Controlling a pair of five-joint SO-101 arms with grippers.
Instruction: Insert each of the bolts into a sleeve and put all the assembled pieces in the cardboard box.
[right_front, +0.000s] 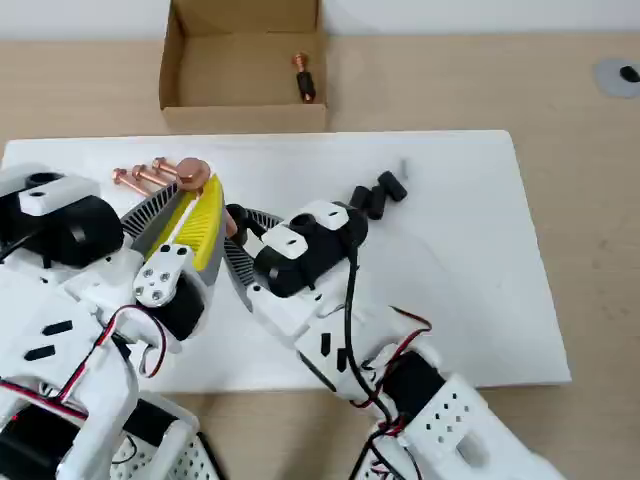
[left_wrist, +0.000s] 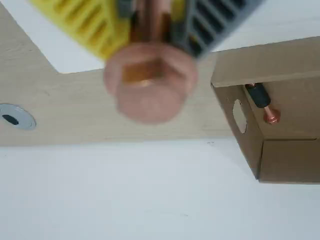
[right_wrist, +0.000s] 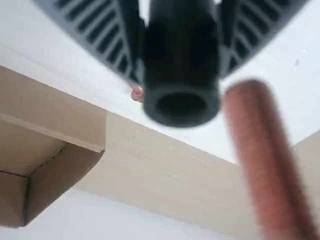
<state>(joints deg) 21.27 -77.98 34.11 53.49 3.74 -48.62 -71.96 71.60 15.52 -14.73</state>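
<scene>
Judging from what sits in the cardboard box (right_front: 172, 60), the task is early: one finished piece (right_front: 303, 78), a bolt pushed into a black sleeve, lies on the box floor near its right wall, and nothing else is in there. Second assembly is in hand but not joined. Left gripper (right_front: 190, 190), the one with the yellow finger, is clamped on a copper bolt (left_wrist: 150, 82), head end toward its wrist camera. Right gripper (right_front: 238, 225) is clamped on a black sleeve (right_wrist: 180, 75), open bore facing its wrist camera. The two meet over the left part of the white board (right_front: 470, 280). In the right wrist view the bolt shaft runs just beside the sleeve mouth, not inside it, so insertion looks not yet done; alignment seems off to one side. Whether shaft and sleeve touch, cannot tell. Left to do, by my read: seat this bolt, drop the piece in the box, then repeat for the rest. A few loose bolts (right_front: 140, 177) lie on the board just beside the left gripper, toward the box side. A small cluster of loose sleeves (right_front: 375, 196) lies near the board's middle, beyond the right gripper. Box stands on the bare table (right_front: 590, 200) past the board's far edge, near both grippers.
</scene>
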